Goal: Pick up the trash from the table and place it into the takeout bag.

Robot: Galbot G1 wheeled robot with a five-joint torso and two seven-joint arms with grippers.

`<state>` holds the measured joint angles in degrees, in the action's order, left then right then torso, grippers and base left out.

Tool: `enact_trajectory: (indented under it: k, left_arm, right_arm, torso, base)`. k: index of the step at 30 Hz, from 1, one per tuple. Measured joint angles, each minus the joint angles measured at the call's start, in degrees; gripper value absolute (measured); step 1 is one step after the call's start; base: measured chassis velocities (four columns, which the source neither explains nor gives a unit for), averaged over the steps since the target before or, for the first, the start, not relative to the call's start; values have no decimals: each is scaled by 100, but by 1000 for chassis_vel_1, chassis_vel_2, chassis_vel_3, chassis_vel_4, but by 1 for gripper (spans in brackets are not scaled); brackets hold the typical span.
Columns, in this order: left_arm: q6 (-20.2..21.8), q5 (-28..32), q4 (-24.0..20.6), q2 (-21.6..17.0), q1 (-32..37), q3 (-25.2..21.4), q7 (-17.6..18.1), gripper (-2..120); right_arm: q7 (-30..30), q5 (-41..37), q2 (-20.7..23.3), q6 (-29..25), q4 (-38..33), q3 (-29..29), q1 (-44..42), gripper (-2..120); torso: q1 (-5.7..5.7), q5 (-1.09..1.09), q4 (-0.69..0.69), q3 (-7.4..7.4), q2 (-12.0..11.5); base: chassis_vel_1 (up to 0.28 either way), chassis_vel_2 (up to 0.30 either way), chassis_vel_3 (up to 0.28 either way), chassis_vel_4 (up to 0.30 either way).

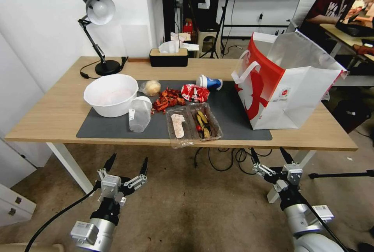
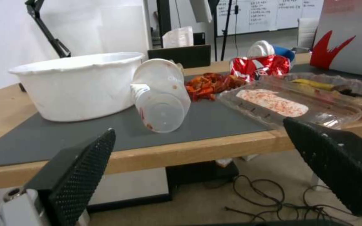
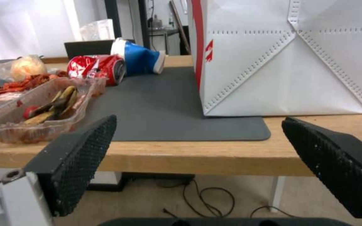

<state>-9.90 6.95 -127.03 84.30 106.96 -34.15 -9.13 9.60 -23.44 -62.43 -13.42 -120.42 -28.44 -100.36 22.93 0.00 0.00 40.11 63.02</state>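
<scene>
Now I see nothing picked yet: left gripper (image 1: 126, 168) and right gripper (image 1: 272, 158) in front of table (image 1: 50, 115), jaws spread. Next I must reach clear cup (image 1: 139, 114).

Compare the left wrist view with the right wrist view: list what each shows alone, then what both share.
Left wrist alone: the white bowl, the clear cup lying on its side, and the open left hand in front of the table edge.
Right wrist alone: the wrapped yellowish ball, the mat's corner by the bag, and the open right hand.
Both: the red can, blue-and-white cup, clear food tray, grey mat and takeout bag.
</scene>
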Motion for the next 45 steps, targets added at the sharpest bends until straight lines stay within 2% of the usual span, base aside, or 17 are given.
enact_trajectory:
  k: [25, 35, 39, 45]
  left_arm:
    - [-32, -11, -115, 106, 50, -25, -5, 100]
    - [-37, -16, -126, 102, 37, -19, -3, 100]
    - [-55, -18, -141, 97, 37, -18, 5, 100]
    - [-66, 3, -230, 92, 49, -32, 25, 100]
  right_arm:
    - [53, -97, 48, 230, -38, 270, 68, 100]
    - [44, -231, 165, 401, -301, 345, 213, 100]
    - [-203, -337, 238, 359, -396, 465, 399, 100]
    - [-888, -544, 530, 160, -507, 751, 1033, 100]
  torso:
    - [0, 0, 0, 0, 0]
    - [0, 0, 0, 0, 0]
    - [-1, 0, 0, 0, 0]
    - [-1, 1, 0, 0, 0]
  base:
    - [0, 0, 0, 0]
    - [0, 0, 0, 0]
    - [0, 0, 0, 0]
    - [0, 0, 0, 0]
